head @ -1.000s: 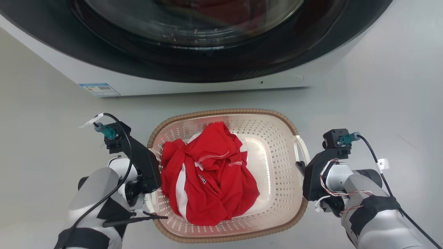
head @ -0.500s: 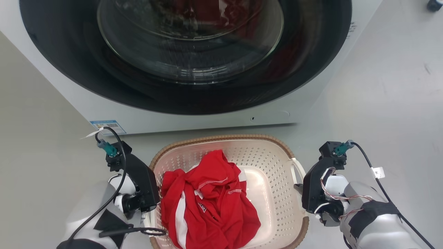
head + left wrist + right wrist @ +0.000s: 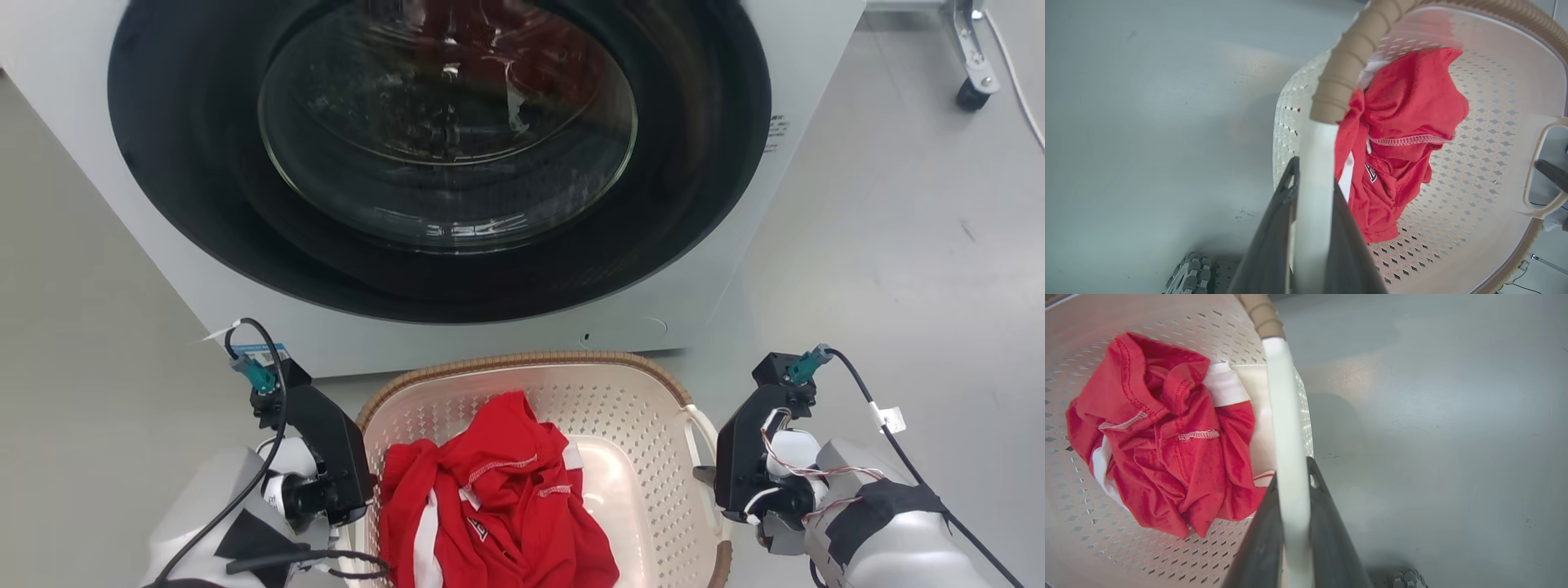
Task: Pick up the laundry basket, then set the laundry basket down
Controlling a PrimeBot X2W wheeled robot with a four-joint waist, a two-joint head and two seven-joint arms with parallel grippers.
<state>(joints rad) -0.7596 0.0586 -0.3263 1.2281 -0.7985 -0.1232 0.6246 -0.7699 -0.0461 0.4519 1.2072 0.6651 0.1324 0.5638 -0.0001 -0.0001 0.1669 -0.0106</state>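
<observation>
The left gripper (image 3: pixel 1312 179) is clamped on the left handle (image 3: pixel 1316 143) of the laundry basket (image 3: pixel 522 360). The basket holds a red shirt (image 3: pixel 498 506) and is just before the washing machine (image 3: pixel 718 278). The right gripper (image 3: pixel 1292 479) pinches the right handle (image 3: pixel 1282 396).

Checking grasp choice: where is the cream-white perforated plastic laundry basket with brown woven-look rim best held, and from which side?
Grip the laundry basket by its white side handles: left handle for the left gripper, right handle for the right gripper, from outside. They are thin bars standing off the walls, fitting between fingers; opposite holds should keep it level.
</observation>
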